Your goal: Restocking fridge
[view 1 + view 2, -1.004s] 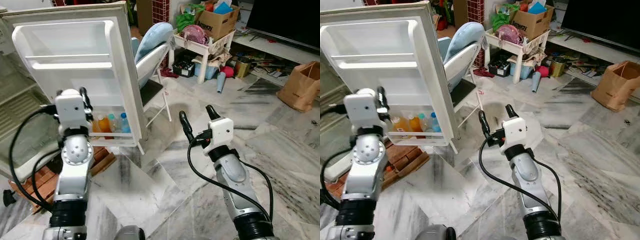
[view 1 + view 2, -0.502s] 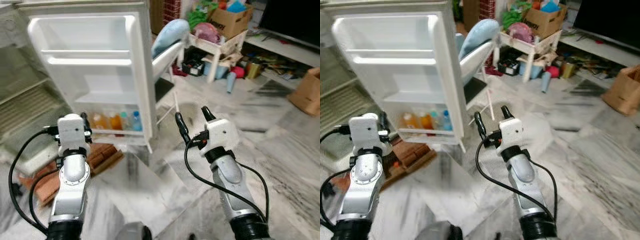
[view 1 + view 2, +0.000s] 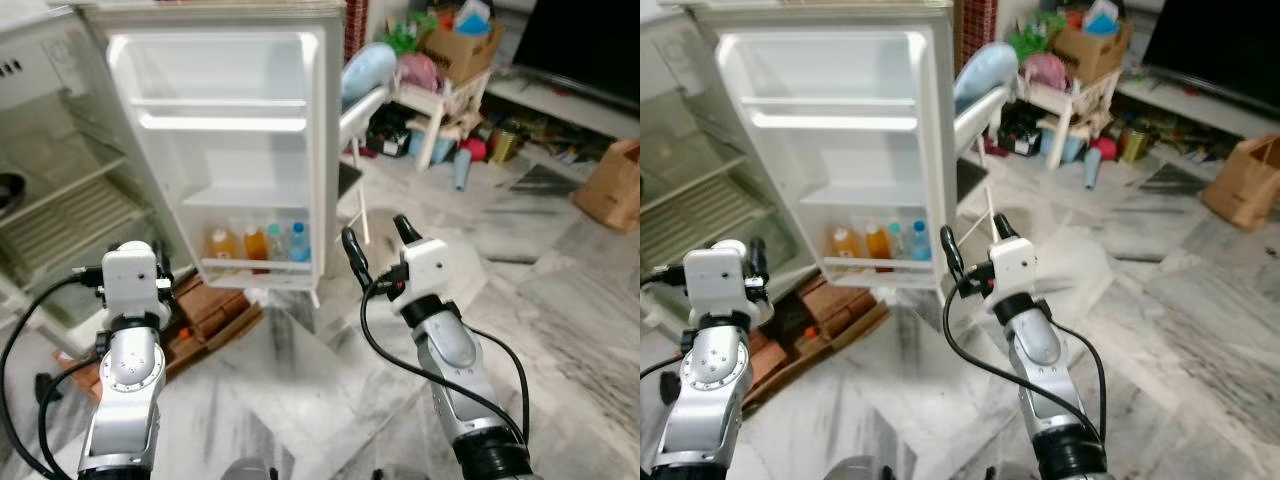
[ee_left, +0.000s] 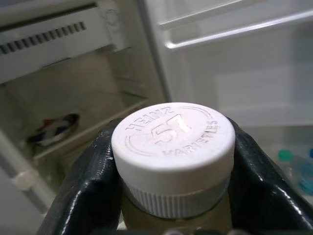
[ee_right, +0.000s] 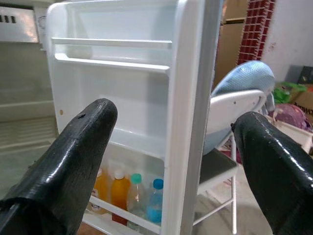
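The left gripper (image 4: pixel 173 161) clamps a Heinz bottle (image 4: pixel 173 147) at 9 o'clock, its white cap toward the wrist camera, long axis upright, across the fingers. The right gripper (image 3: pixel 375 240), fingers spread and empty, faces the open fridge door (image 3: pixel 235 150) at 12 o'clock, where drink bottles (image 3: pixel 255 243) stand upright.

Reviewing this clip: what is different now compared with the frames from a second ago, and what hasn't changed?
Mostly the camera moved: the view swung left, so the open fridge door now sits nearer centre and more of the fridge interior shows. The left claw sits lower in view, still shut on the white-capped Heinz bottle. The right claw stays open and empty. The four bottles remain on the door's bottom shelf.
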